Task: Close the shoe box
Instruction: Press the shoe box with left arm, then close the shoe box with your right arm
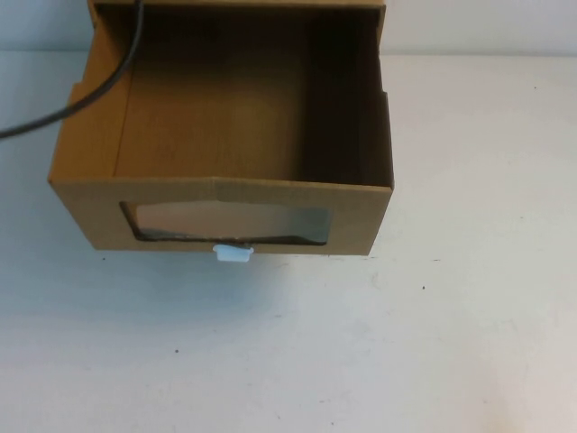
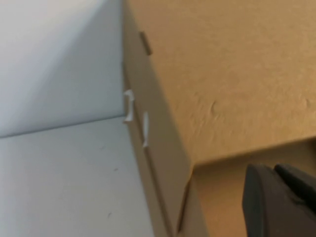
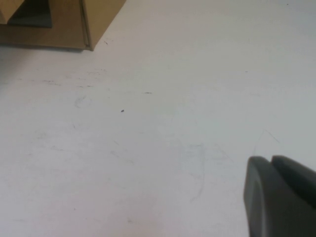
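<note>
The shoe box (image 1: 225, 135) is a brown cardboard drawer that stands pulled out and open in the high view. It is empty inside, with a wrinkled clear window (image 1: 230, 222) in its front and a small white pull tab (image 1: 233, 253) at the front's lower edge. My left gripper (image 2: 274, 170) is shut and empty, close against a cardboard face (image 2: 222, 74) of the box. It is out of the high view. My right gripper (image 3: 270, 160) is shut and empty above bare white table, with a corner of the box (image 3: 94, 19) far from it. It is also out of the high view.
A black cable (image 1: 99, 86) runs across the drawer's far left corner. Two small white tabs (image 2: 129, 105) show on the box edge in the left wrist view. White table (image 1: 406, 343) lies in front of the box and to its right.
</note>
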